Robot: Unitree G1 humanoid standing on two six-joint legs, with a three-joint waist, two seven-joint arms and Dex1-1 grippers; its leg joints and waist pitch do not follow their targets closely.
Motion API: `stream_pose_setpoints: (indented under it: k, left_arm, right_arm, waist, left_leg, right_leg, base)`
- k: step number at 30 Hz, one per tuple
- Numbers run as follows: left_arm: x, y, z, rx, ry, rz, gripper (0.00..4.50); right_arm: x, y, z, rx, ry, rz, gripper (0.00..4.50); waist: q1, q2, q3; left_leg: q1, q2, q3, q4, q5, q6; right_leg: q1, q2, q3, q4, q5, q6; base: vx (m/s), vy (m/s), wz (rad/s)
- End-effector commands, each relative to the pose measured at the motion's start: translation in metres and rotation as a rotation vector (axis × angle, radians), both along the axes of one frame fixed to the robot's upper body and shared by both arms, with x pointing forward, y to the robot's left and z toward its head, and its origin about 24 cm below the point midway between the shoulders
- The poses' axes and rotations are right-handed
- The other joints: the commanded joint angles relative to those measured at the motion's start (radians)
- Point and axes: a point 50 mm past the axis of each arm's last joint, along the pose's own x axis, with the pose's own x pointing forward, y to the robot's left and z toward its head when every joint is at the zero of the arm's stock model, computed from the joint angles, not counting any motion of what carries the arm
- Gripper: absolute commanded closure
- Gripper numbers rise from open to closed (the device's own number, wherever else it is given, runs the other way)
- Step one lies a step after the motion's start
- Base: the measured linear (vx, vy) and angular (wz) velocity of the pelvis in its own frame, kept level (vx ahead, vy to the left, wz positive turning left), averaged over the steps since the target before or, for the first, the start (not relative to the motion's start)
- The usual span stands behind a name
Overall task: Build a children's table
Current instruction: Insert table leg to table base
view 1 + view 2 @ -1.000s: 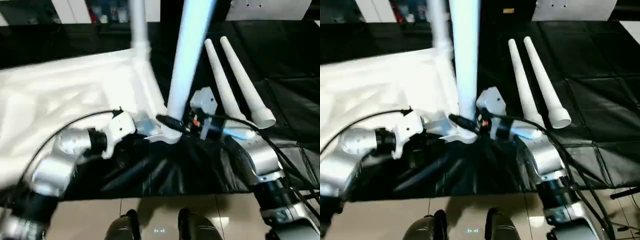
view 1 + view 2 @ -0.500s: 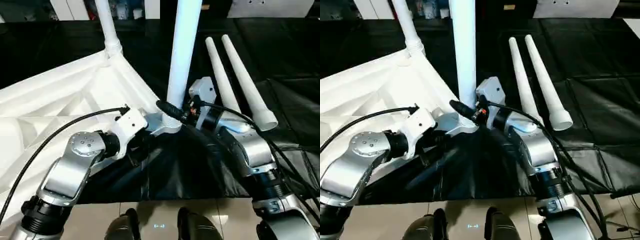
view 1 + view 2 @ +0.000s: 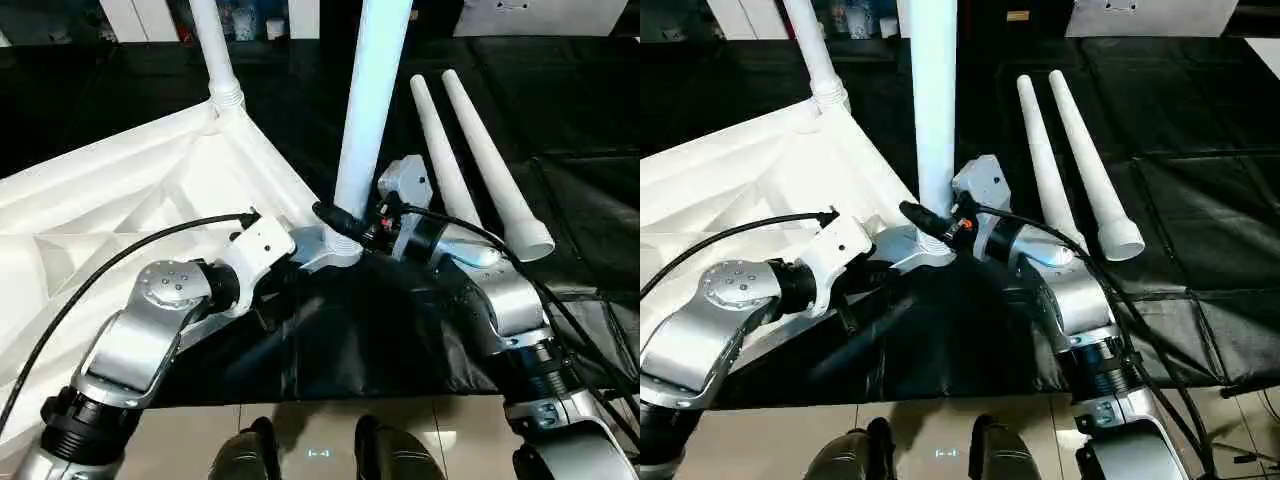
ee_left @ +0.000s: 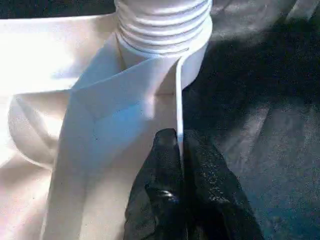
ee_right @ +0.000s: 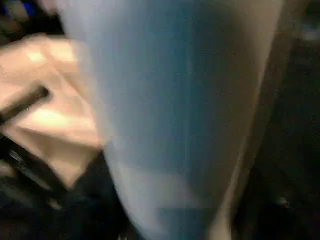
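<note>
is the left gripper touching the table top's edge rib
Touching. In the left wrist view the left gripper is shut on a thin edge rib of the table top, its two black fingers pressed against either side of it.

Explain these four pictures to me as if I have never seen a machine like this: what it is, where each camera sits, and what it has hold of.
This is a humanoid robot with two silver arms, each ending in a gripper of two black fingers. It is putting together a white plastic children's table.

The two wide pictures come from a pair of cameras on its head, looking down over its forearms. The two close-ups come from a camera on each wrist.

The table top lies upside down on a black cloth, ribs facing up. Two legs already stand in corner sockets: a far leg and a near leg. Two spare legs lie on the cloth.

The left gripper is shut on a thin rib of the table top just below the near socket. The right gripper is at the foot of the near leg.
</note>
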Motion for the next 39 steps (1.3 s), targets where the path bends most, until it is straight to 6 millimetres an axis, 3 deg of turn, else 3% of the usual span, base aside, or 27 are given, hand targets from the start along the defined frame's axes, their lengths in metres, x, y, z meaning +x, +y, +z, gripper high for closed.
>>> stream_pose_setpoints:
  k: [1, 4, 11, 20, 28, 32, 39]
  left_arm:
    - [0.002, 0.001, 0.014, -0.003, -0.075, -0.017, 4.5]
    - [0.004, 0.005, 0.014, 0.003, -0.078, -0.013, 4.5]
    - [0.009, 0.009, 0.012, 0.016, -0.101, -0.034, 4.5]
    - [0.011, 0.011, 0.006, 0.019, -0.107, -0.159, 4.5]
    - [0.01, 0.014, -0.004, 0.007, -0.071, -0.341, 4.5]
    - [0.01, 0.014, -0.008, 0.038, -0.064, -0.411, 4.5]
    - [0.01, 0.013, -0.011, 0.075, -0.051, -0.515, 4.5]
  right_arm:
    - [-0.009, -0.004, -0.042, -0.087, 0.185, -0.003, 1.57]
    - [-0.009, -0.007, -0.043, -0.087, 0.182, -0.02, 1.44]
    - [-0.016, -0.02, -0.045, -0.081, 0.173, -0.046, 0.8]
    - [-0.024, -0.043, -0.033, -0.055, 0.079, -0.028, 0.05]
    - [-0.026, -0.062, -0.009, -0.098, 0.003, 0.133, 0.02]
    - [-0.026, -0.064, -0.004, -0.145, 0.01, 0.237, 0.02]
    - [-0.02, -0.06, -0.004, -0.237, 0.029, 0.37, 0.02]
  waist:
    - [0.008, 0.008, -0.069]
    - [0.008, 0.013, -0.068]
    - [0.016, 0.012, -0.072]
    - [0.026, 0.01, -0.076]
    - [0.034, 0.008, -0.076]
    - [0.04, 0.007, -0.076]
    - [0.048, 0.002, -0.082]
  left_leg:
    - [0.027, 0.071, -0.03, -0.053, -0.113, 0.106]
    - [0.026, 0.071, -0.029, -0.052, -0.11, 0.111]
    - [0.028, 0.071, -0.028, -0.049, -0.098, 0.116]
    - [0.027, 0.07, -0.027, -0.046, -0.108, 0.117]
    - [0.029, 0.07, -0.025, -0.042, -0.099, 0.15]
    - [0.032, 0.072, -0.025, -0.041, -0.135, 0.136]
    - [0.028, 0.072, -0.025, -0.036, -0.14, 0.122]
  right_leg:
    - [0.062, -0.092, 0.062, -0.046, -0.072, -0.278]
    - [0.061, -0.092, 0.061, -0.046, -0.069, -0.28]
    - [0.063, -0.091, 0.061, -0.043, -0.049, -0.28]
    - [0.063, -0.091, 0.061, -0.043, -0.066, -0.274]
    - [0.062, -0.091, 0.06, -0.042, -0.061, -0.279]
    - [0.059, -0.092, 0.061, -0.045, -0.133, -0.27]
    - [0.059, -0.096, 0.063, -0.041, -0.155, -0.278]
  base:
    - [0.0, 0.0, 0.0]
    - [0.0, 0.0, 0.0]
    - [0.0, 0.0, 0.0]
    - [0.0, 0.0, 0.0]
    - [0.0, 0.0, 0.0]
    - [0.0, 0.0, 0.0]
    - [0.0, 0.0, 0.0]
